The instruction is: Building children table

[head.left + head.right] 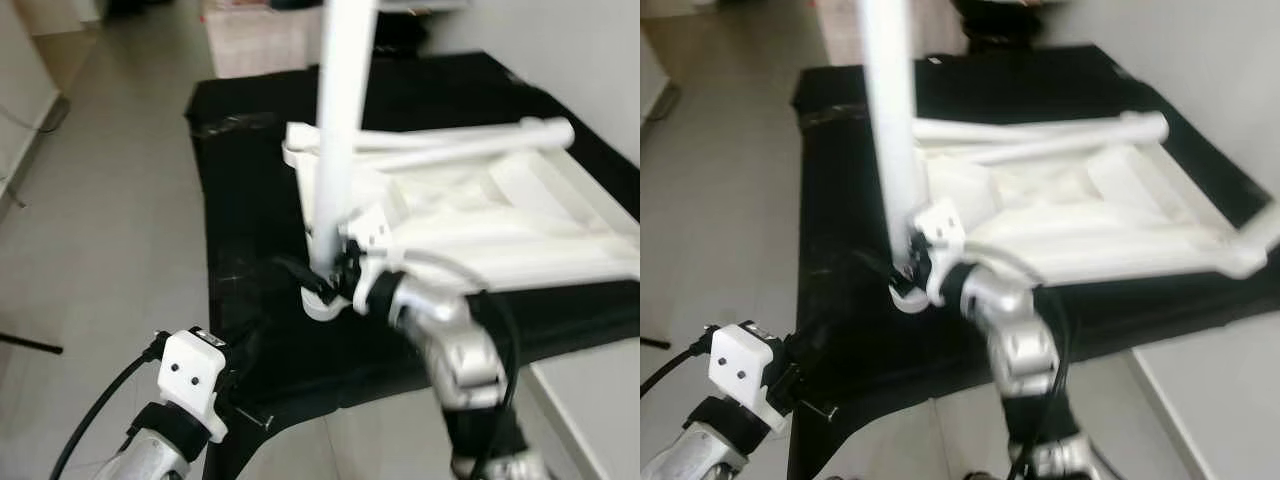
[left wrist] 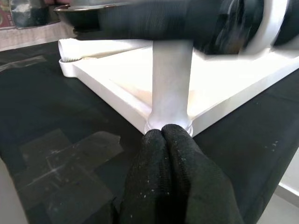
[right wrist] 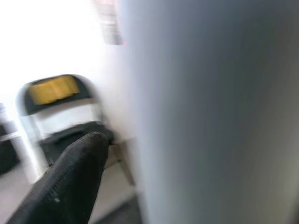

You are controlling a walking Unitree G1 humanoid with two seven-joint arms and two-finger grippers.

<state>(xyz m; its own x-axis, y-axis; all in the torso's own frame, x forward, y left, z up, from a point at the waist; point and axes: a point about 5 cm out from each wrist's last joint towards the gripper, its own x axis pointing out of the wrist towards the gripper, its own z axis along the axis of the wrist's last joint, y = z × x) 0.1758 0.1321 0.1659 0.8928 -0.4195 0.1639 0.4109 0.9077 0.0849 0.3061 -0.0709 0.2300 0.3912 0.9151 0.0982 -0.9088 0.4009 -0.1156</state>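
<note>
Standing upright at the near corner of the upturned white table top [image 1: 520, 215], a long white table leg [image 1: 340, 120] has the right claw [image 1: 340, 272] open around it low down, just above the corner socket. Table top lies underside-up on a black cloth [image 1: 250, 230] spread over a raised table; two more legs [image 1: 470, 140] lie loose across its far side.

Left claw [image 2: 168, 140] sits w/ both black fingers pressed together, tips well short of the leg's base collar [image 2: 169, 125] at that same corner, holding nothing.

Handling, as a guess: leg looks like stiff, smooth, hollow plastic, so light but slippery, and being long it'll lever hard against a low grip. Best hold is near the base, where the right claw is, w/ the tube kept square to the socket; a tilt could jam or cross the joint. Top is a rigid ribbed slab, prob. light enough to slide on the cloth, so bracing it near the socket corner makes sense.

Folding chair [image 3: 60, 116] appears beyond the leg in the right wrist view.
</note>
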